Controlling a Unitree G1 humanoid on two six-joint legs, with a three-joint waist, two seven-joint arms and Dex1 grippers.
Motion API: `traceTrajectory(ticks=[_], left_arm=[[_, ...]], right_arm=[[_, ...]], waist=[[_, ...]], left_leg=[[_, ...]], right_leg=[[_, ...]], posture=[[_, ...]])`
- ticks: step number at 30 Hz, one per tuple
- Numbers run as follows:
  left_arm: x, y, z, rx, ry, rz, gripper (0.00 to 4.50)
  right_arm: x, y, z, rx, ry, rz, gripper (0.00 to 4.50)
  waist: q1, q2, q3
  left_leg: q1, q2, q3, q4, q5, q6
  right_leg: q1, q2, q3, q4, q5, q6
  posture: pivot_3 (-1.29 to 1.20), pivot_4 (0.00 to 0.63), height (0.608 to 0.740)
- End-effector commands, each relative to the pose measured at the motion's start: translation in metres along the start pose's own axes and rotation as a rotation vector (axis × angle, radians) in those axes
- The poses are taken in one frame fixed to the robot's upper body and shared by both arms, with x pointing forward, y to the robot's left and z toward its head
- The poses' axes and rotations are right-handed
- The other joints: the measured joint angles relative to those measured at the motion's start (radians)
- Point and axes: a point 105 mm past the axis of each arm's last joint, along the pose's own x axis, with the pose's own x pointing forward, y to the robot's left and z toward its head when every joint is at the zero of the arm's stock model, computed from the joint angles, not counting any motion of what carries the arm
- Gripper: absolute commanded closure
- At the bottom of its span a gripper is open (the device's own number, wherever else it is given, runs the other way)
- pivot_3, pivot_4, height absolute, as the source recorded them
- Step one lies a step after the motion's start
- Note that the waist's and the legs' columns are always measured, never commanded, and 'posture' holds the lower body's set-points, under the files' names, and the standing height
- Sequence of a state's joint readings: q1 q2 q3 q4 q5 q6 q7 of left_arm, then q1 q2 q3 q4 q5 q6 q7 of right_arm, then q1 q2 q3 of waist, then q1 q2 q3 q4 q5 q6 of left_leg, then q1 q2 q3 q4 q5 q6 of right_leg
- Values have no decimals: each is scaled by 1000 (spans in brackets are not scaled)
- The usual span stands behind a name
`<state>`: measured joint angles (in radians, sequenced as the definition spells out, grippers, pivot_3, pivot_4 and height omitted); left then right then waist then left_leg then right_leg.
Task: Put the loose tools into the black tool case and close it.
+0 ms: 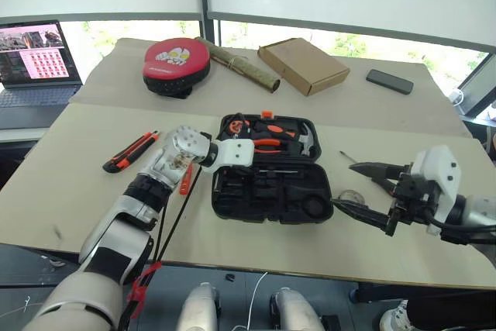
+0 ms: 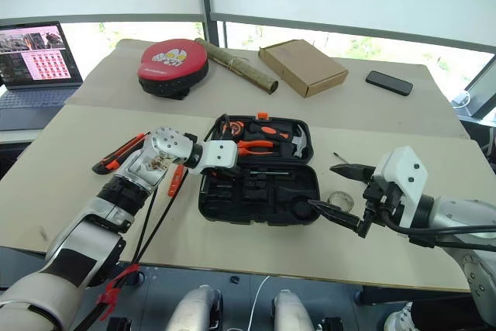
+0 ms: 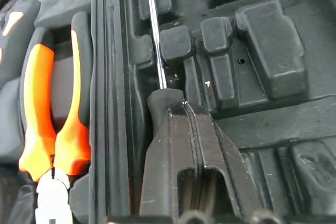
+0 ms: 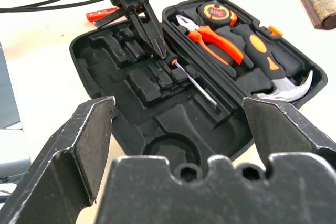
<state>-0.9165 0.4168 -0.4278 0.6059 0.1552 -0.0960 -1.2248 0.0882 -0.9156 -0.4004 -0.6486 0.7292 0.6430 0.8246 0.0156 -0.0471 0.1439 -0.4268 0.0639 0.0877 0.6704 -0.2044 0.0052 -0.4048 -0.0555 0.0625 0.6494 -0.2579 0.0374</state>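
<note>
Black tool case lies open mid-bench so recesses face up; left claw, closed empty beside the long-shafted screwdriver seated inside, right claw waits open alongside.

Bright window daylight, soft shadows, sharp
</note>
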Motion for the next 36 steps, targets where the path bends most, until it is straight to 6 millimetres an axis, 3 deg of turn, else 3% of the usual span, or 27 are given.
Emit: traceTrajectory(ticks=[1,5,8,12,15,19,22,26,29,36], left_arm=[[-3,7,0,-36,-1,14,4454],[-17,13,32,-59,-161,7,4454],[-47,21,66,-174,-342,9,4454],[-86,12,90,-255,-515,-59,3441],[-108,5,92,-312,-566,-83,2512],[-113,-3,96,-271,-564,-67,1070],[-115,-14,101,-271,-566,-129,10],[-118,-21,107,-312,-605,-170,10],[-119,-33,106,-282,-570,-204,10],[-120,-38,104,-253,-526,-177,10]], right_arm=[[-4,1,8,-34,-20,-21,0],[-9,-2,4,-37,6,-53,0],[-31,-16,-14,-6,73,-186,0],[-78,-28,-41,112,136,-374,0],[-129,-29,-70,195,228,-533,0],[-152,-34,-87,230,289,-594,0],[-148,-40,-94,223,317,-563,0],[-130,-62,-99,195,323,-543,0],[-96,-93,-107,184,334,-506,0],[-57,-121,-133,182,424,-470,0]], waist=[[-2,0,0],[-5,0,0],[-2,0,0],[-5,2,0],[-4,5,0],[-9,8,-1],[-21,8,-1],[-35,10,-1],[-49,10,0],[-28,14,1]], left_leg=[[1,0,0,0,0,0],[1,0,0,0,0,0],[-4,0,-2,0,0,1],[-5,0,-2,0,-1,2],[-4,0,-2,0,-1,2],[1,-1,-2,0,-1,2],[2,0,-1,0,0,2],[4,0,-1,-1,0,1],[5,1,-1,-2,0,1],[3,-2,-1,-5,0,1]], right_leg=[[1,0,0,0,0,0],[1,0,0,0,0,0],[-3,0,-1,0,0,0],[-3,0,-2,-1,-1,1],[-3,0,-2,-1,-1,1],[2,-1,-2,-1,-2,1],[2,-1,0,-2,-2,2],[3,1,1,-2,-2,1],[2,2,3,-2,-1,0],[0,1,3,-2,-2,0]], posture=[[0,150,740],[0,150,740],[0,150,740],[0,150,740],[0,150,740],[0,150,740],[0,150,740],[0,150,740],[0,150,740],[0,150,740]])
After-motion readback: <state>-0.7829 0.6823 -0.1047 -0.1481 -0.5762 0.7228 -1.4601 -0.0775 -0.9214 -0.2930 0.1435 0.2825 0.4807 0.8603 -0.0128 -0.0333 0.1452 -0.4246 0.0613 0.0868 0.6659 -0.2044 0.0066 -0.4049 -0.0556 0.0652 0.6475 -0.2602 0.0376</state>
